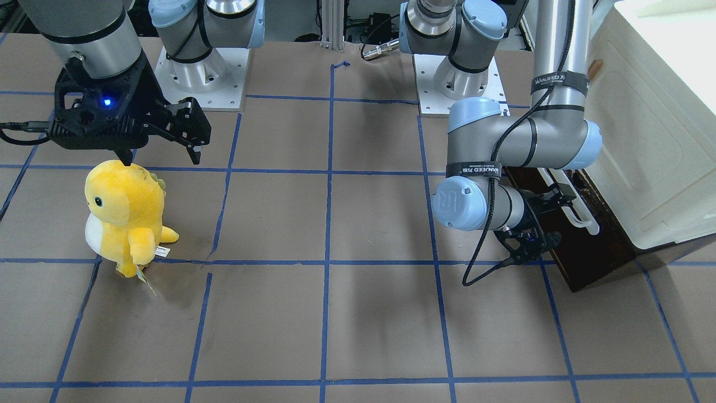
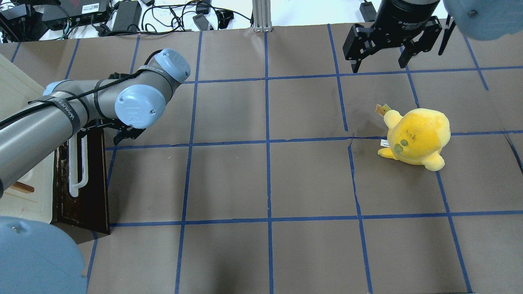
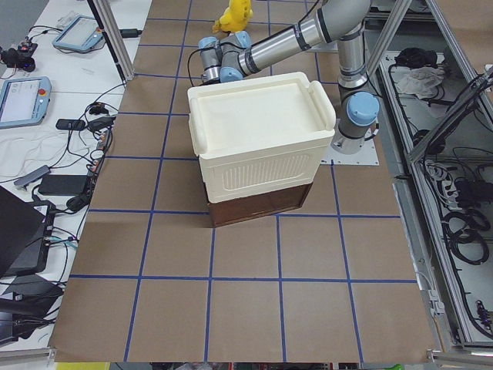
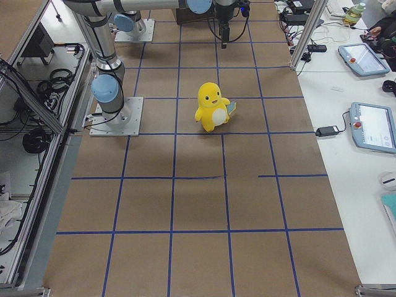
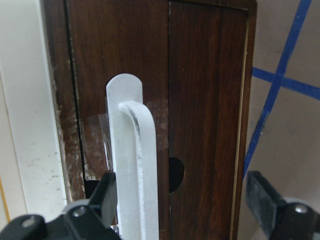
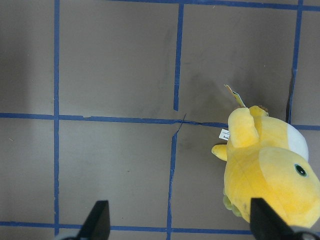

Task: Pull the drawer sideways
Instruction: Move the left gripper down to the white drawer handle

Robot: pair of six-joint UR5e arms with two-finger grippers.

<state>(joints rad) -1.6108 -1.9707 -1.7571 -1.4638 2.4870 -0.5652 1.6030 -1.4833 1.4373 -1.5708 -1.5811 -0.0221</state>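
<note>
Finding the left hand point(image 5: 185, 195) spread wide astride the white handle point(image 5: 131, 165) without gripping it, judged approach done but clamp and sideways pull undone, with the drawer point(image 2: 96, 183) seemingly shut under the cabinet point(image 3: 254, 146) at the 9 o'clock edge of the tabletop point(image 2: 265, 183).

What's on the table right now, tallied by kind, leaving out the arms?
cabinet: 1
drawer: 1
plush: 1
total: 3
</note>
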